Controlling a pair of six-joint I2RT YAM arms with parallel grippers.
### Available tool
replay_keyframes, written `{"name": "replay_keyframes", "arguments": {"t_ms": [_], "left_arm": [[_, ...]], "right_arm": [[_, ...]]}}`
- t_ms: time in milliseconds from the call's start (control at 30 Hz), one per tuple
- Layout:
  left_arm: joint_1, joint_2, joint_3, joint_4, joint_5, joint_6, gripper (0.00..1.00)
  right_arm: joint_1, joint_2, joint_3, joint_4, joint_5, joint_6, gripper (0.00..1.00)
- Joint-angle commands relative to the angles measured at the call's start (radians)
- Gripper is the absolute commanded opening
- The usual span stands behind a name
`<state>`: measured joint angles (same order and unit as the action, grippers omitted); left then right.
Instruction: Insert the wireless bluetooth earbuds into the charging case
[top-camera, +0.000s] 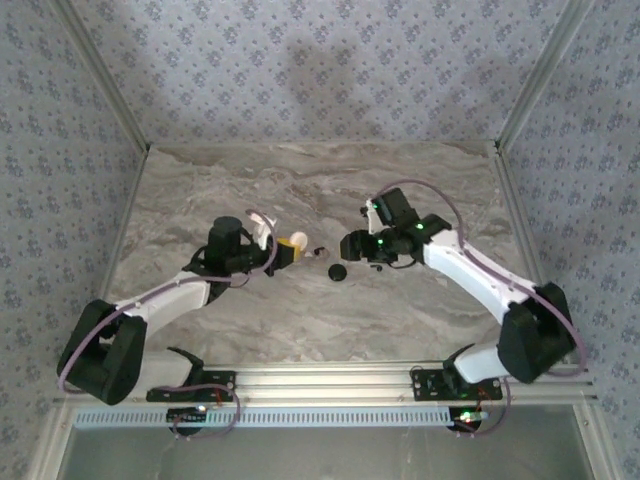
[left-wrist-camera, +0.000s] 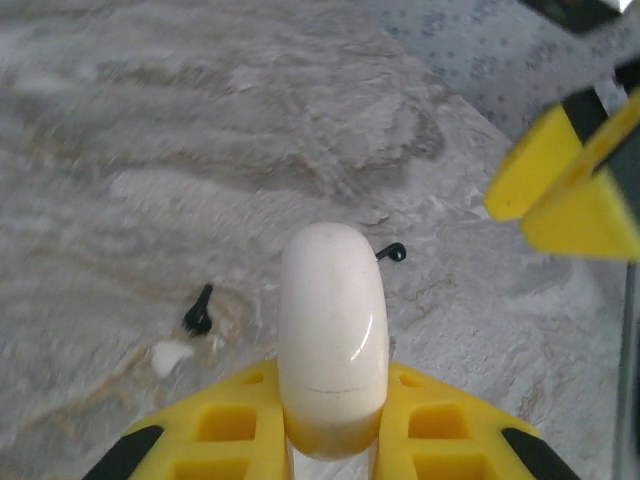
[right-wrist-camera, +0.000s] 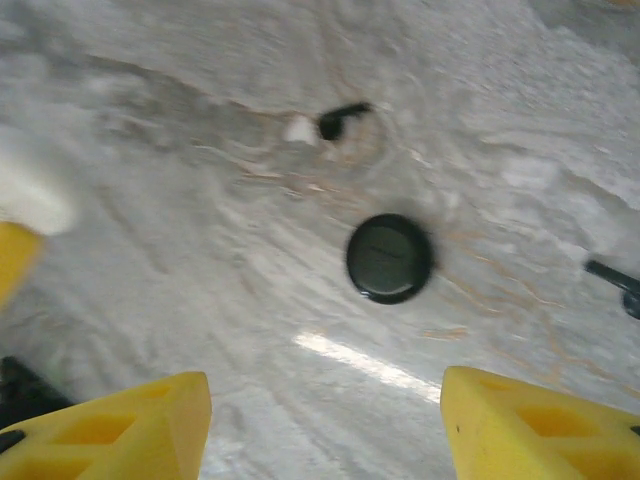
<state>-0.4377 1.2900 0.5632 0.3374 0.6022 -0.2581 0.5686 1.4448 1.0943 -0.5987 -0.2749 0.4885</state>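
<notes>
Closest in, along the near edge, both arm bases sit on a metal rail (top-camera: 320, 380), and beyond them the grey marbled tabletop (top-camera: 300, 180) runs back to patterned walls. The left arm (top-camera: 160, 300) and right arm (top-camera: 480, 275) both reach inward, so the two pincers face each other near the middle of the tabletop with a small gap between them. The right pincer (right-wrist-camera: 325, 400) stands wide, its yellow fingers (right-wrist-camera: 130, 425) far apart with only bare tabletop between them. The left pincer (left-wrist-camera: 333, 400) is drawn in narrow and grips the charging case (left-wrist-camera: 333, 320), a smooth white-cream rounded piece clamped at its near end between the yellow fingers and sticking out past their tips towards the right pincer. In the top view the case (top-camera: 298, 240) sits at the left pincer's tip. A black disc (right-wrist-camera: 390, 258) lies flat on the tabletop straight ahead of the right pincer, apart from both pincers. Beyond the disc from the right pincer, and ahead and to the left of the left pincer, lies one earbud (right-wrist-camera: 300, 130), a small black stemmed piece too blurred to make out in detail. A white speck lies just beside it. A second black earbud (left-wrist-camera: 392, 252) lies just past the case's tip, to its right.
</notes>
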Motion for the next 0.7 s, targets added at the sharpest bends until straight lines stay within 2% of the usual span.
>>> {"name": "replay_keyframes", "arguments": {"t_ms": [0, 133, 233, 433, 667], "left_arm": [[0.048, 0.017, 0.03, -0.154, 0.067, -0.191, 0.05], [0.064, 0.034, 0.075, -0.351, 0.073, -0.217, 0.07], [0.091, 0.069, 0.079, -0.419, 0.105, -0.265, 0.08], [0.128, 0.123, 0.083, -0.495, 0.143, -0.296, 0.09], [0.158, 0.19, 0.087, -0.554, 0.153, -0.274, 0.12]], "right_arm": [[0.045, 0.112, 0.089, -0.168, 0.163, -0.034, 0.68], [0.084, 0.274, 0.215, -0.223, 0.199, -0.082, 0.7], [0.11, 0.372, 0.289, -0.267, 0.223, -0.123, 0.71], [0.131, 0.481, 0.352, -0.286, 0.23, -0.146, 0.71], [0.134, 0.542, 0.365, -0.286, 0.21, -0.153, 0.69]]}}
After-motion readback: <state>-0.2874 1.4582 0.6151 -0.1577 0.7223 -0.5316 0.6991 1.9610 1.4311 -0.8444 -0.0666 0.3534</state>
